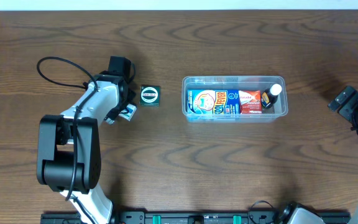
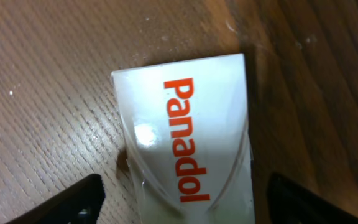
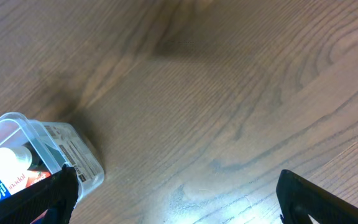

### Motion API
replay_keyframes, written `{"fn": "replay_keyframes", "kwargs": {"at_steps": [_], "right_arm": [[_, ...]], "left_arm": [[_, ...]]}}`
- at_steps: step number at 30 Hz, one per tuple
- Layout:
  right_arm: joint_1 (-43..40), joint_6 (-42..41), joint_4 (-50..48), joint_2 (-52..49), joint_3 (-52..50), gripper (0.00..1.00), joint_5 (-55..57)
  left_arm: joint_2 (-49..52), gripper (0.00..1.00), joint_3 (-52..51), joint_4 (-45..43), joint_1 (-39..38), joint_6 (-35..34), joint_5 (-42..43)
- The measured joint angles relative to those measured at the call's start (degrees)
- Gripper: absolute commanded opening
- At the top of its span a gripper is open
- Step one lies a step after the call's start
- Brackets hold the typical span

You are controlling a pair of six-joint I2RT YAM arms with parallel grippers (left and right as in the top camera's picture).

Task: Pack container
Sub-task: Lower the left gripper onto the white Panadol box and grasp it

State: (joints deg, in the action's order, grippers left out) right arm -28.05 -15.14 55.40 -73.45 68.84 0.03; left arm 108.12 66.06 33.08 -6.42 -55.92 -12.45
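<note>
Black fingers [image 2: 79, 200] of the left gripper [image 2: 185, 196] sit at the bottom corners of the left wrist view, spread wide and clamping nothing; between them, clear of both, one white cardboard box [image 2: 185, 124] printed "Panadol" in orange lies flat on the brown wooden table [image 2: 42, 81]. From overhead, that gripper hangs over the table's left half, and one dark green square box [image 1: 149, 94] with a white ring on top lies just beside it, toward the middle. One clear plastic rectangular container [image 1: 234, 78] with rounded corners stands open side up, right of the table's middle, about midway between far and near edges; its long axis runs parallel to the far edge. It holds three things in a row: one blue carton [image 1: 212, 102] filling the end nearer the left edge, one red packet [image 1: 250, 101] beside it, and one dark bottle [image 1: 270, 96] with a white cap at the end nearer the right edge. The right gripper [image 1: 340, 101] is by the right edge, well apart from the container. In the right wrist view its two black fingers [image 3: 319, 199] are parted with only bare table between them; the container's rounded corner shows at lower left, a printed label [image 3: 73, 152] on its end wall, the white cap and red packet visible inside.
</note>
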Motion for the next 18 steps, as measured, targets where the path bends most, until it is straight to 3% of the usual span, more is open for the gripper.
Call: {"fn": "replay_keyframes", "kwargs": {"at_steps": [5,12,18], "right_arm": [[0.0,0.0,0.0,0.0,0.0,0.99,0.0],[0.0,0.0,0.0,0.0,0.0,0.99,0.0],[0.0,0.0,0.0,0.0,0.0,0.99,0.0]], "left_arm": [[0.0,0.78,0.0,0.0,0.0,0.2,0.0],[0.0,0.63,0.0,0.3,0.0,0.9,0.0],[0.0,0.62,0.0,0.3,0.0,2.5,0.0]]}}
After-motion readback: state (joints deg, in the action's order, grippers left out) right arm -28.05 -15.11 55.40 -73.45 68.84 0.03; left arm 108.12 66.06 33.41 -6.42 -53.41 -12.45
